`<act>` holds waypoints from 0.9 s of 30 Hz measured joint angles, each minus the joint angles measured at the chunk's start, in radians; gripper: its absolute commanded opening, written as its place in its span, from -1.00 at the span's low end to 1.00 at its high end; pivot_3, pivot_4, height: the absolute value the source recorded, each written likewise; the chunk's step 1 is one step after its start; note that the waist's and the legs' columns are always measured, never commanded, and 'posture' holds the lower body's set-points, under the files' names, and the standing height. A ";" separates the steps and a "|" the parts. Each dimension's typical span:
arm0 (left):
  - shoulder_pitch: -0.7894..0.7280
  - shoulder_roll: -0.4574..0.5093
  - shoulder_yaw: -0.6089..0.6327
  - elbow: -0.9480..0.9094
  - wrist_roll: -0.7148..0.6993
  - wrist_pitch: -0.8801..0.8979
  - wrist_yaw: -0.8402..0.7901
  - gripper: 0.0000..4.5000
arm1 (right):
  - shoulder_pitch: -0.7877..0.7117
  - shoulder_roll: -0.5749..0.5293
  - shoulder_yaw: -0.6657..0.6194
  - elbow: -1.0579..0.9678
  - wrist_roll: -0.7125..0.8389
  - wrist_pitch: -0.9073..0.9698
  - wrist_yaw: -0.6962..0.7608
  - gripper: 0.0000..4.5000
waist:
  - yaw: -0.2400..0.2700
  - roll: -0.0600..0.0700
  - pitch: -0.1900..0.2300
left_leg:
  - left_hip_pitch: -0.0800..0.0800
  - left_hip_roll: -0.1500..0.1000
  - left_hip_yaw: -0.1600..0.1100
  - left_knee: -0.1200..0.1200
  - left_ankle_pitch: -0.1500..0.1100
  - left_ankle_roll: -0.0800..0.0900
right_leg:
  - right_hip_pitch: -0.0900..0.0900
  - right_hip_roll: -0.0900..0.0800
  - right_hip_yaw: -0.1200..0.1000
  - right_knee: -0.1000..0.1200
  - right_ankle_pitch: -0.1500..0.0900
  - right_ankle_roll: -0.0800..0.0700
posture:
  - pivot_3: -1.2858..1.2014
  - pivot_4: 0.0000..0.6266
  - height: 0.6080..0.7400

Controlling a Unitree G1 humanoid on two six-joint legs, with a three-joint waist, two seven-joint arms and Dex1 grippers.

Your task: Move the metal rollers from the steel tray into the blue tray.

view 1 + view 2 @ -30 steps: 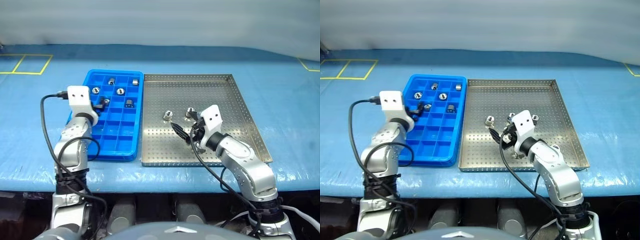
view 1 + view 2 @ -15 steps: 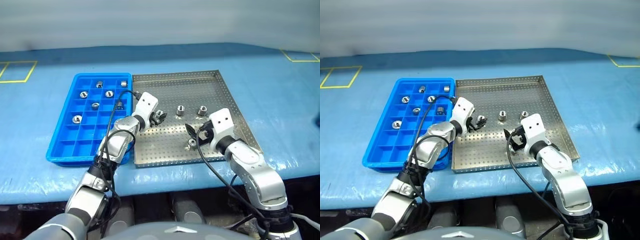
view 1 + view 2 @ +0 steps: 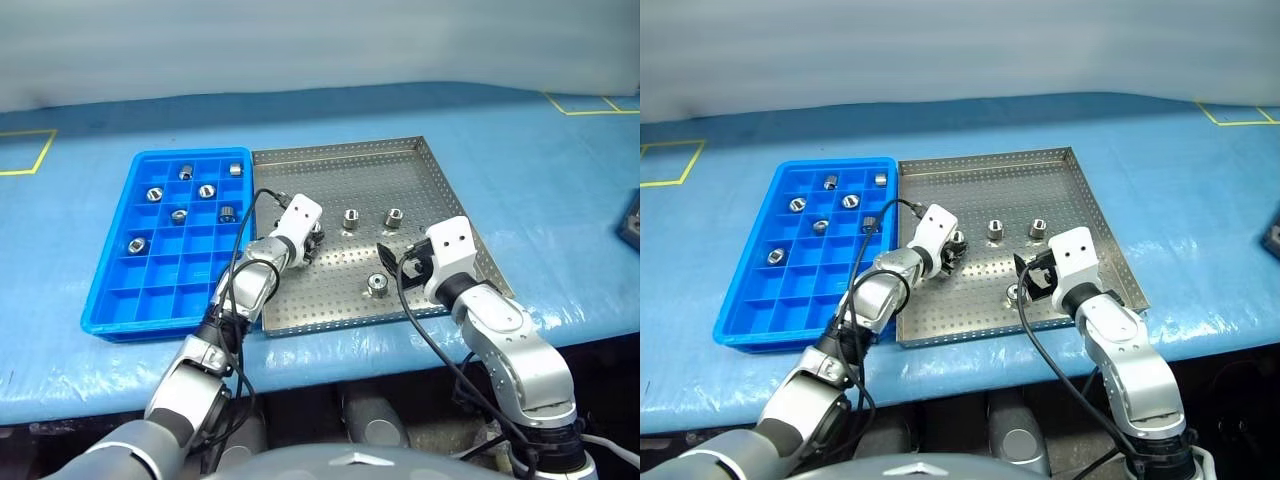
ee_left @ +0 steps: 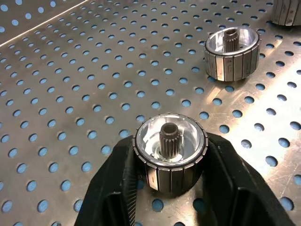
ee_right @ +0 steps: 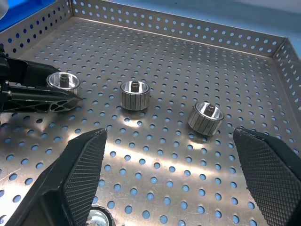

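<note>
The left gripper (image 4: 170, 188) is closed around one metal roller (image 4: 170, 148), which stands upright on the floor of the steel tray (image 3: 330, 165), near the tray's left edge and about halfway along it. The black fingers (image 4: 117, 179) press on both sides of this roller. The right gripper (image 5: 169, 179) is wide open and holds nothing; it hangs over the right part of the steel tray.

Two more rollers (image 3: 352, 217) (image 3: 394, 216) stand side by side further toward the far edge of the steel tray, apart from each other. A fourth roller (image 3: 377, 284) lies near the front edge, just beside the right gripper.

The blue tray (image 3: 105, 300) touches the left edge of the steel tray. Seven rollers (image 3: 207, 190) sit in its compartments.
</note>
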 measured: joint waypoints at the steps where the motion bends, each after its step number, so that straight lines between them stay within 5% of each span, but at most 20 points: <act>1: 0.005 0.000 0.006 -0.006 -0.003 -0.003 -0.002 -0.25 | -0.001 0.001 0.001 0.000 0.000 0.000 0.000 1.00 | -0.002 0.000 0.000 | 0.000 0.000 0.000 0.000 0.000 0.000 | 0.000 0.000 0.000 0.000 0.000 0.000 | -0.13 -0.52 1.00; 8: 0.074 0.095 0.118 -0.253 -0.122 0.025 -0.111 -0.25 | -0.006 -0.007 0.030 0.003 0.014 -0.011 0.062 1.00 | -0.010 0.000 0.000 | 0.000 0.001 0.000 -0.001 0.000 0.000 | -0.001 0.000 0.000 0.001 0.000 0.000 | -0.08 -0.52 1.00; 14: 0.180 0.411 0.245 -0.593 -0.306 0.254 -0.311 -0.25 | -0.012 -0.023 0.056 0.025 0.066 -0.016 0.160 1.00 | 0.005 0.000 0.000 | 0.001 0.002 0.000 -0.002 0.000 0.000 | -0.001 0.001 0.000 0.001 -0.002 -0.003 | 0.00 -0.52 1.00; 19: 0.292 0.585 0.327 -0.797 -0.416 0.374 -0.396 -0.25 | -0.052 -0.018 0.106 0.029 0.144 -0.065 0.290 1.00 | 0.056 -0.001 0.001 | 0.001 0.002 -0.001 -0.002 0.000 0.000 | -0.001 0.001 -0.002 0.001 -0.004 -0.006 | 0.08 -0.52 1.00; 23: 0.439 0.661 0.432 -0.930 -0.437 0.424 -0.380 -0.25 | -0.093 -0.006 0.131 0.039 0.165 -0.097 0.326 1.00 | 0.093 -0.001 0.001 | 0.001 0.002 -0.001 -0.003 0.000 0.000 | -0.001 0.000 -0.002 0.000 -0.004 -0.007 | 0.11 -0.52 1.00; 27: 0.624 0.640 0.555 -0.971 -0.421 0.454 -0.292 -0.25 | -0.112 0.000 0.138 0.091 0.150 -0.102 0.315 1.00 | 0.129 -0.001 0.001 | 0.001 0.002 -0.001 -0.003 0.000 0.000 | -0.001 -0.001 -0.004 0.000 -0.005 -0.009 | 0.13 -0.52 1.00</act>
